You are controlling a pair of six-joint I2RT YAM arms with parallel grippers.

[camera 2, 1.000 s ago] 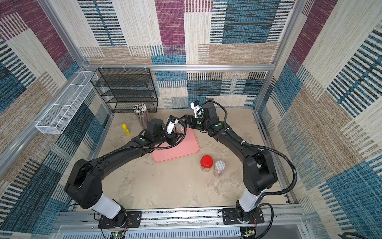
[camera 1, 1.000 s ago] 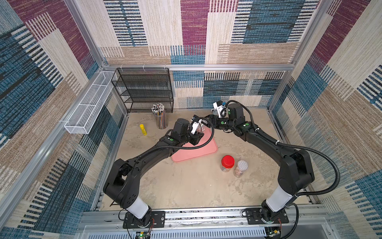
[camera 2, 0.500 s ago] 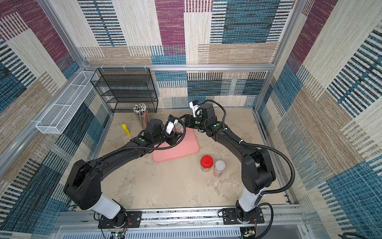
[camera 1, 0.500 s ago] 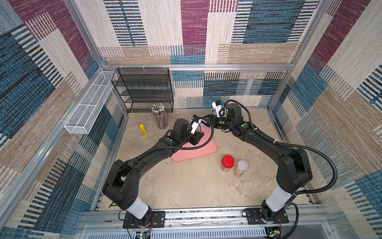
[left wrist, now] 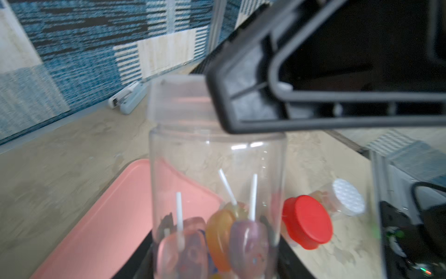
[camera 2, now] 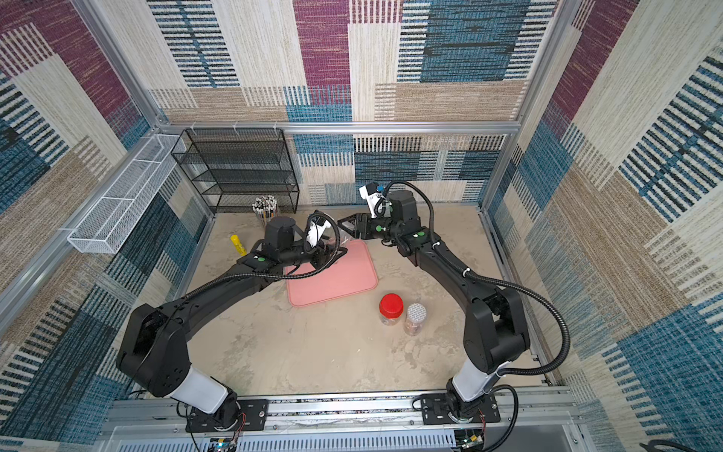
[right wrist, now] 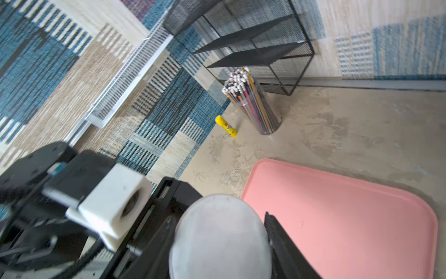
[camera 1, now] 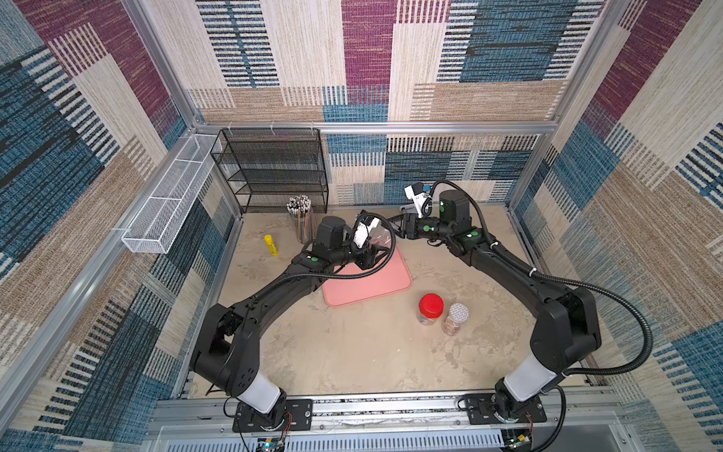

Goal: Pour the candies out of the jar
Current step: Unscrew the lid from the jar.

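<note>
— Is the clear plastic jar (left wrist: 217, 154) being shown whole in the left wrist view?
— Its base is being cut off by the lower edge, its frosted white lid (left wrist: 178, 96) is being partly covered by a black finger (left wrist: 243, 108) of the right gripper (camera 1: 393, 227), and the round translucent lollipop candies (left wrist: 224, 234) are being blurred.
— And in both top views?
— The jar is being partly hidden behind the white wrist camera (camera 1: 362, 235); the contents of the red-capped small jar (camera 1: 430, 307) are being shown too small to tell.
</note>
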